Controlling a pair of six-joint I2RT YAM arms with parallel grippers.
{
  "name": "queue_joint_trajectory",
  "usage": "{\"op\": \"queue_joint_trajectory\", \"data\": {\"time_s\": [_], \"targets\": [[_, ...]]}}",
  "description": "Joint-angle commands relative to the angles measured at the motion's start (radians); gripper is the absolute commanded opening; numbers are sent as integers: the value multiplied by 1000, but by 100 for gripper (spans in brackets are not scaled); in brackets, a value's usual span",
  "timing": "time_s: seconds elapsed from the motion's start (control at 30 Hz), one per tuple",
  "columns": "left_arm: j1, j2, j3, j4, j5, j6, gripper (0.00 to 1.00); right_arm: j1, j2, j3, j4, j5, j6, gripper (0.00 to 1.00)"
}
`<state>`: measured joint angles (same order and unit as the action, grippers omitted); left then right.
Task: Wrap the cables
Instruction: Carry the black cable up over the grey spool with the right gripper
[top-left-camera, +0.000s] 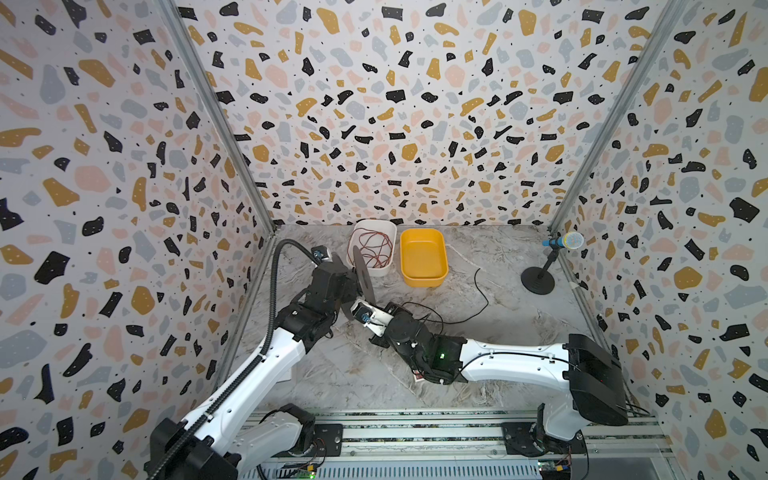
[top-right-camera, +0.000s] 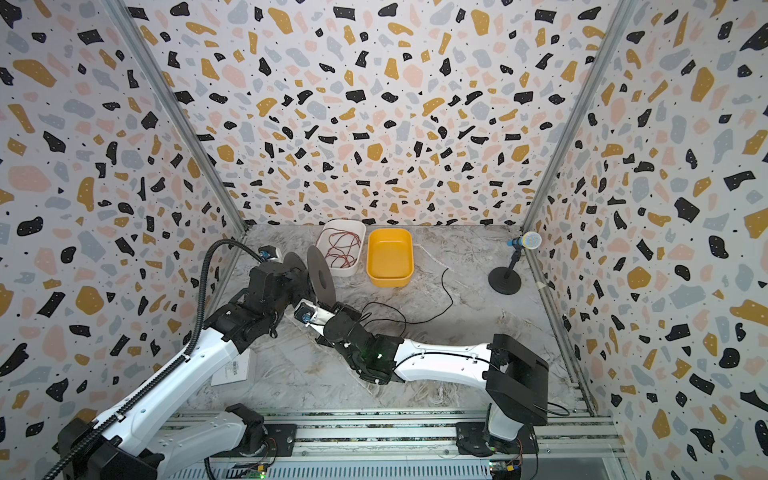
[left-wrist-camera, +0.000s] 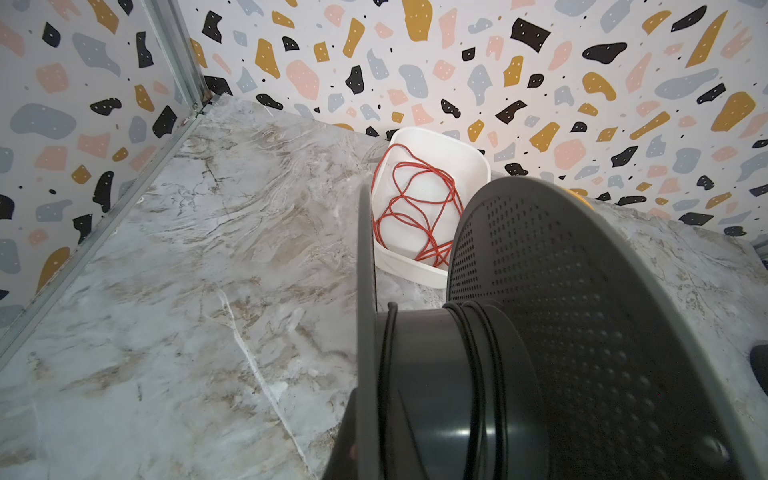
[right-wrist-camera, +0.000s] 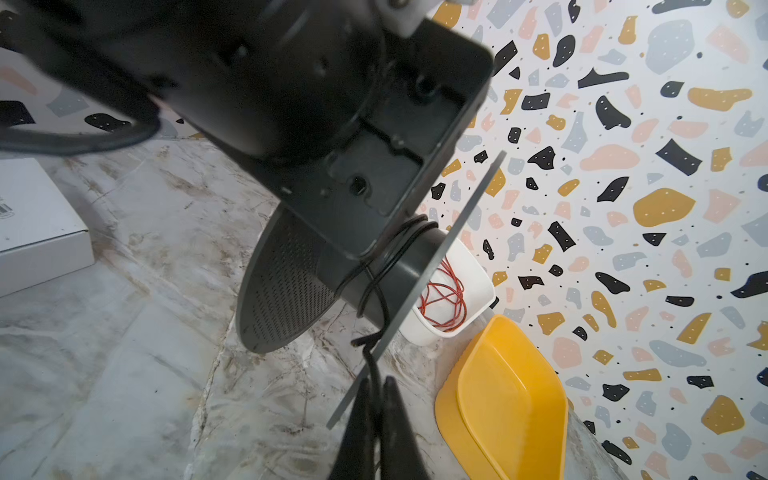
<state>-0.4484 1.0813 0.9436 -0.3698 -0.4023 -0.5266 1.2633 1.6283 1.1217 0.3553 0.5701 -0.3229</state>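
- The left gripper (left-wrist-camera: 368, 436) is shut on a grey spool (left-wrist-camera: 582, 311), up off the table (top-left-camera: 498, 353)
- A few turns of black cord (left-wrist-camera: 388, 374) sit on the spool
- The right gripper (right-wrist-camera: 376, 399) pinches the cord just under it
- The rest lies loose near the yellow tub (top-left-camera: 423, 257)

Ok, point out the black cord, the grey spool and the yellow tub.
black cord (top-left-camera: 487, 298): in a top view, on its loose curved stretch.
grey spool (left-wrist-camera: 582, 332): left wrist view, on its perforated flange.
yellow tub (top-left-camera: 422, 253): in a top view, on its bare floor.
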Motion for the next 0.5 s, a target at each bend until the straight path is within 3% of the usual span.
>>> {"op": "queue_joint_trajectory", "data": {"time_s": [0.0,0.2,0.47], "targets": [[5,8,29,-4,-32,72,0,-26,-54,97,53,42,24,0],[4,5,61,-46,-33,118,0,-83,-40,147,29,8,26,0],[5,11,90,-102,47,241,0,-202,20,274,-97,-128,70,2]]}}
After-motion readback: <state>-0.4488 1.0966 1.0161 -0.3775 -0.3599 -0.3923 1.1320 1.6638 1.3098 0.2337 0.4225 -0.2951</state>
